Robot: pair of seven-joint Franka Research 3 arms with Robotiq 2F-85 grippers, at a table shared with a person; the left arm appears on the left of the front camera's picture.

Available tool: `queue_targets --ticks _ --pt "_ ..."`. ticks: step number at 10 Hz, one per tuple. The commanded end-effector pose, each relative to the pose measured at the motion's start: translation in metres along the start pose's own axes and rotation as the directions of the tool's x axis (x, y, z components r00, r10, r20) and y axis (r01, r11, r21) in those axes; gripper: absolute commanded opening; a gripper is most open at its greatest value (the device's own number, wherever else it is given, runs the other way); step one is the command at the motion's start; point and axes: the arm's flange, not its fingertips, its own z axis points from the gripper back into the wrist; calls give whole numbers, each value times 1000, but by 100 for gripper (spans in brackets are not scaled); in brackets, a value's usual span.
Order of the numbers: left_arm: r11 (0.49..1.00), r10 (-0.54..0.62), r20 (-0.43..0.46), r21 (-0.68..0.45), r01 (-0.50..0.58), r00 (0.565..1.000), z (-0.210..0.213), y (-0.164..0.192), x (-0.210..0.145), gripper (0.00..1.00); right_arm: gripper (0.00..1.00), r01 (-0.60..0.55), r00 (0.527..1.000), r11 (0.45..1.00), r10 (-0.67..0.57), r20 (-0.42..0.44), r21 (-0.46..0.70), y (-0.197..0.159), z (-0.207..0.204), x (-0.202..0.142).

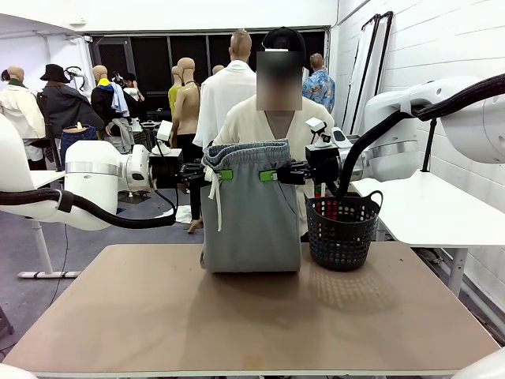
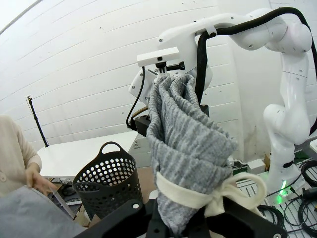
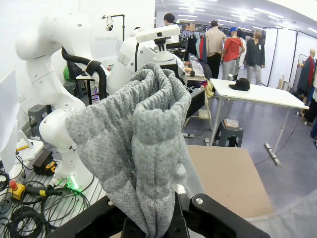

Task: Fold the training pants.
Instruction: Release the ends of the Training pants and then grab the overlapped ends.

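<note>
The light-grey training pants [image 1: 251,209] hang upright above the far part of the table, stretched by the waistband between both grippers, lower end resting folded on the tabletop. A white drawstring [image 1: 213,197] dangles at the left side. My left gripper [image 1: 222,174] is shut on the waistband's left corner, and my right gripper [image 1: 270,175] is shut on its right corner. In the left wrist view the gathered waistband [image 2: 190,148] and drawstring knot [image 2: 223,196] fill the jaws. The right wrist view shows bunched grey fabric [image 3: 133,144] clamped between the fingers.
A black perforated basket [image 1: 342,229] stands on the table right of the pants, also the basket [image 2: 106,181] in the left wrist view. A person in a cream top [image 1: 260,126] stands behind the pants. A white side table [image 1: 426,205] is at right.
</note>
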Motion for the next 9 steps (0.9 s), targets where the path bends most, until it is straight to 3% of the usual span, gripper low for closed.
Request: queue_targets --ticks 1,9 --pt "1000 -16 1 0 16 1000 0 -1 2 0 0 0 1000 1000 0 8 1 0 -1 1" --pt "1000 -16 1 0 16 1000 0 -1 2 0 0 0 1000 1000 0 8 1 0 -1 1"
